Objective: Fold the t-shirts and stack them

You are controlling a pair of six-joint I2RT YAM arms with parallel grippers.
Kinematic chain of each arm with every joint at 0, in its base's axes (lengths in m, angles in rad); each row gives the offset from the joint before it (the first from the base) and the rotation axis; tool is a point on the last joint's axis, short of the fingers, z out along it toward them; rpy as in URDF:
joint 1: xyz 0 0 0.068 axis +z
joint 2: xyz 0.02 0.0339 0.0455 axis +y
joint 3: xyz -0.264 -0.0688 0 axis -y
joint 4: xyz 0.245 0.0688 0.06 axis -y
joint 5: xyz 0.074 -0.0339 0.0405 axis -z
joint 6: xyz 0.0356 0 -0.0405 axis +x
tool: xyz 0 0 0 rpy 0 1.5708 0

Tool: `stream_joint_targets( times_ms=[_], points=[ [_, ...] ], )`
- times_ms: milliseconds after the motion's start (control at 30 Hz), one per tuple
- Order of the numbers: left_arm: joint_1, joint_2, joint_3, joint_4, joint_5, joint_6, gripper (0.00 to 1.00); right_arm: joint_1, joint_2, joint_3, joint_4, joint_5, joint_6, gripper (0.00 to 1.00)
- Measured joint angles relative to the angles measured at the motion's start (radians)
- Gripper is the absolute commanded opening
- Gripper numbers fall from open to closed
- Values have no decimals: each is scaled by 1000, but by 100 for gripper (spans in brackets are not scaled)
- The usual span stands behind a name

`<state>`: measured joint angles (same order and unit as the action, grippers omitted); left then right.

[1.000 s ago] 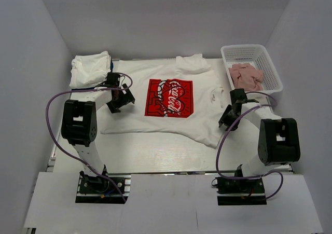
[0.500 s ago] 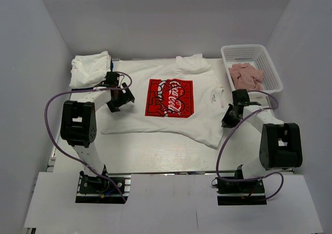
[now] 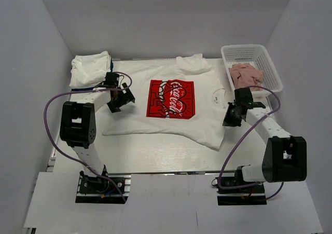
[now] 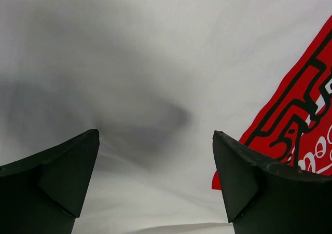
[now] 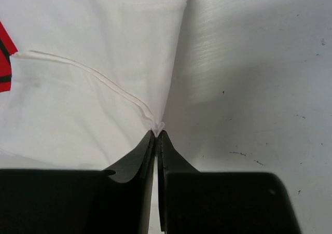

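Note:
A white t-shirt (image 3: 171, 126) with a red square print (image 3: 171, 98) lies spread flat across the table. My right gripper (image 3: 226, 122) is at the shirt's right edge, shut on a pinch of the hem; the right wrist view shows white fabric (image 5: 93, 63) drawn into the closed fingertips of this gripper (image 5: 156, 133). My left gripper (image 3: 118, 100) hovers over the shirt's left side, open. In the left wrist view that gripper (image 4: 155, 135) has only flat cloth (image 4: 155, 63) between its fingers, and the red print (image 4: 301, 120) lies to its right. A folded white t-shirt bundle (image 3: 91, 68) sits at the back left.
A white slotted basket (image 3: 244, 47) stands at the back right and holds pink cloth (image 3: 246, 75). Bare white tabletop (image 5: 259, 63) lies right of the shirt's edge. White walls enclose the table on three sides.
My right gripper has shut on the shirt's right edge and risen with it, so the shirt has shifted slightly rightward. The left arm has not moved.

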<state>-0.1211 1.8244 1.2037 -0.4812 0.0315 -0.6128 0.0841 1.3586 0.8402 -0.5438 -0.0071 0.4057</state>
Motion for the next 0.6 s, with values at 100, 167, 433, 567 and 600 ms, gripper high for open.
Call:
stream_joint_targets(
  times_ms=[100, 167, 433, 567, 600],
  points=[
    [0, 0, -8, 1, 10, 0, 100, 9, 3, 0, -11, -4, -22, 20],
    [0, 0, -10, 4, 13, 0, 100, 12, 11, 0, -23, -5, -33, 23],
    [0, 0, -14, 8, 15, 0, 100, 14, 20, 0, -61, -46, -48, 34],
    [0, 0, -18, 9, 15, 0, 100, 16, 29, 0, -62, -73, -51, 33],
    [0, 0, -18, 9, 15, 0, 100, 16, 33, 0, -62, -78, -51, 10]
  ],
)
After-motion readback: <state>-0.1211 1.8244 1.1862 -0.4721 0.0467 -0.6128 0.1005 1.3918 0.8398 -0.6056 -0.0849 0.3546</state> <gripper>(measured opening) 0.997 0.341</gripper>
